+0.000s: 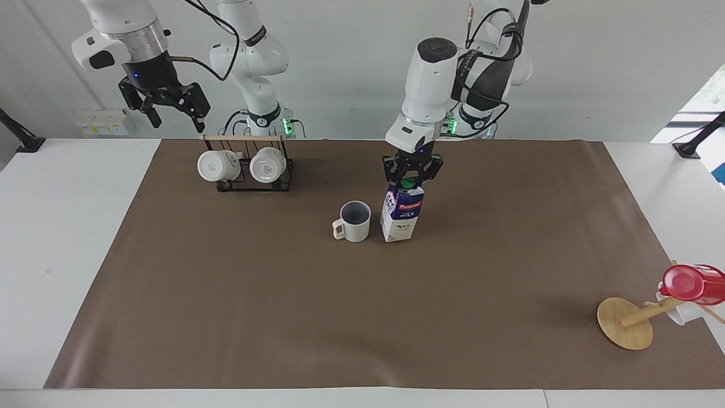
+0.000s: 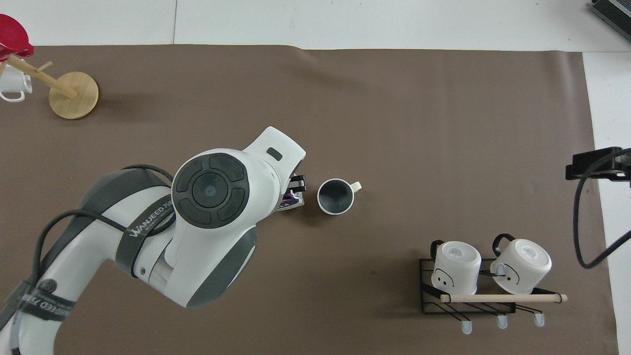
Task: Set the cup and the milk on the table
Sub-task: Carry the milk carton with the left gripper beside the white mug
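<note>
The cup [image 1: 355, 222] [image 2: 335, 196], cream-white with a dark inside, stands upright in the middle of the brown mat [image 1: 340, 311] on the table [image 1: 56, 226]. Right beside it, toward the left arm's end, the milk [image 1: 401, 218] [image 2: 292, 202] stands upright, its base down at mat level. My left gripper [image 1: 409, 180] [image 2: 297, 183] comes straight down on the carton and is shut on its top at the green cap. In the overhead view the left arm hides most of the carton. My right gripper [image 1: 164, 107] [image 2: 596, 165] hangs open and empty, high above the mug rack.
A black wire rack [image 1: 252, 167] [image 2: 473, 281] with two white mugs stands near the robots toward the right arm's end. A round wooden disc with a peg [image 1: 626, 323] [image 2: 74, 94] and a red cup [image 1: 691, 283] [image 2: 12, 39] lie at the mat's corner diagonally opposite the rack.
</note>
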You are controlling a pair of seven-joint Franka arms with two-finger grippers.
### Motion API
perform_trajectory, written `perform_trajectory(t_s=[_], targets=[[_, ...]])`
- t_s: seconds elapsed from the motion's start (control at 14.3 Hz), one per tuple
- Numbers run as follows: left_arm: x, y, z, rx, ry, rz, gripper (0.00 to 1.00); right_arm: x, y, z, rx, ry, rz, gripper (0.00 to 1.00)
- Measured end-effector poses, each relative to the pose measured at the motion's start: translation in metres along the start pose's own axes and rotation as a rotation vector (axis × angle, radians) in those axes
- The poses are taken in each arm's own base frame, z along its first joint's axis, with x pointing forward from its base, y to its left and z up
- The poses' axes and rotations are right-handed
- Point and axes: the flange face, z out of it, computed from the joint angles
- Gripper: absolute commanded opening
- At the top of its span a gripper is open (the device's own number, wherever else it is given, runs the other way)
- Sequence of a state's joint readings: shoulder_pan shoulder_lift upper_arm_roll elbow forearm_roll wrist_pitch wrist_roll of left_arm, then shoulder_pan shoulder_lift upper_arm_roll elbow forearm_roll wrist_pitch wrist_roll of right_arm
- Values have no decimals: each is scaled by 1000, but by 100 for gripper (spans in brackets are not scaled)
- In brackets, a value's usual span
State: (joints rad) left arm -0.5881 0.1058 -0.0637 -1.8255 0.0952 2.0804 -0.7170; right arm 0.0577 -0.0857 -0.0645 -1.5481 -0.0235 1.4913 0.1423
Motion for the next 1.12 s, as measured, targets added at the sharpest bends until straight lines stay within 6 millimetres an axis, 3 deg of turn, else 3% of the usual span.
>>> perform_trajectory(t_s=[0.91,1.12], targets=[[-10,6,12,14,-8,22,60,0,0,0,0,0,0,100],[-14,11,12,14,-10,30,66,0,0,0,0,0,0,100]])
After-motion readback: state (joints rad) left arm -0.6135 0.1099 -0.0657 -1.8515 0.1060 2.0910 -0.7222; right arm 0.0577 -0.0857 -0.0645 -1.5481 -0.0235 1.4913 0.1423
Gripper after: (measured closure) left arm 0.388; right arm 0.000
